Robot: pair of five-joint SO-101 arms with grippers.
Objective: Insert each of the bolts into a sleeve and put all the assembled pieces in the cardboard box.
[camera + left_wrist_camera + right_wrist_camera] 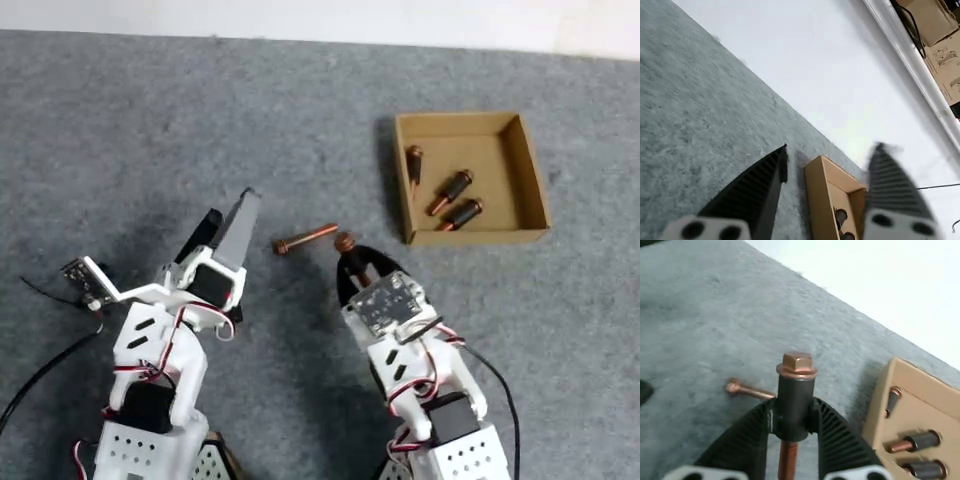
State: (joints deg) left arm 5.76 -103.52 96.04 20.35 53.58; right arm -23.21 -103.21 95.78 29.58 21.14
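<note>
One cardboard box (pixel 480 237) stood on the table (pixel 150 130). Three assembled pieces lay in it, each a copper bolt in a dark sleeve: the first piece (pixel 413 160), the second piece (pixel 450 191) and the third piece (pixel 461 213). A fourth assembled piece (pixel 795 395) was outside the box, making four in all. One bare bolt (pixel 305 239), with no sleeve on it, lay on the table. There were two arms, a left arm (pixel 160 345) and a right arm (pixel 415 345), each with one pair of jaws.
</note>
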